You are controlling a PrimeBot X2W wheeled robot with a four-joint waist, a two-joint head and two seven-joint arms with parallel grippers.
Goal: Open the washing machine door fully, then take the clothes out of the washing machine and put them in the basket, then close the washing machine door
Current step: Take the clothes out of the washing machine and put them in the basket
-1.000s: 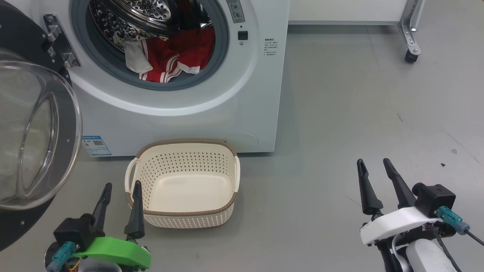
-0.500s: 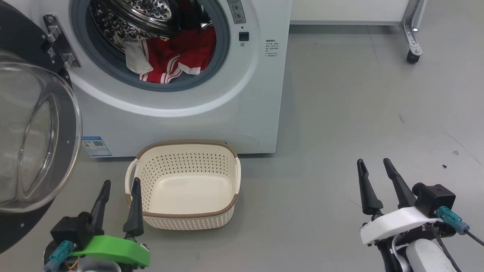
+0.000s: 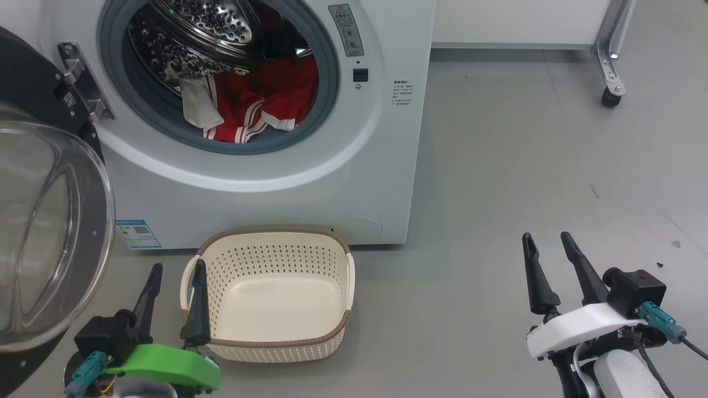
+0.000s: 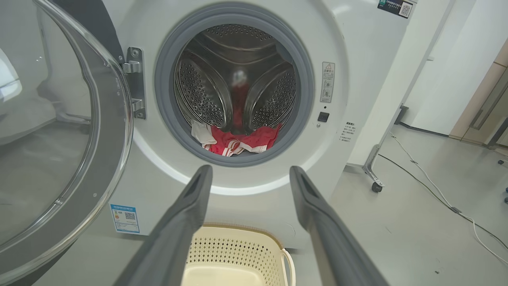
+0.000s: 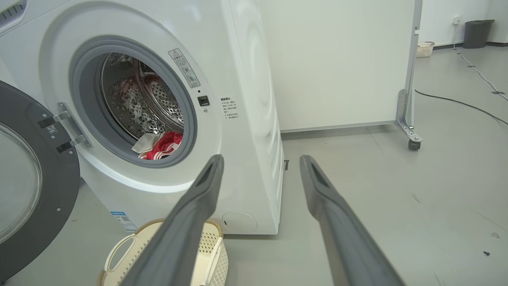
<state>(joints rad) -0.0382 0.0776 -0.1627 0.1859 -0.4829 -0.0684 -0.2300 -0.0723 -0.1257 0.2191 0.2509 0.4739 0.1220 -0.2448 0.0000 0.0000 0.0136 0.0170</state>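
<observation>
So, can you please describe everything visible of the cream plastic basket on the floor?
The cream plastic basket is a rounded rectangle with perforated walls, a smooth solid bottom, a brown woven-look rim and a loop handle at each side. It is empty and stands upright on the grey floor, in front of the white washing machine, beneath its open port. Whether its back rim touches the machine cannot be told.

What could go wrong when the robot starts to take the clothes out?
1. The left claw sits close beside the basket; lifting it may knock the basket.
2. The open washing machine door bulges beside that arm and could be hit.
3. The clothes are loosely bunched; a piece might fall beside the basket.
</observation>
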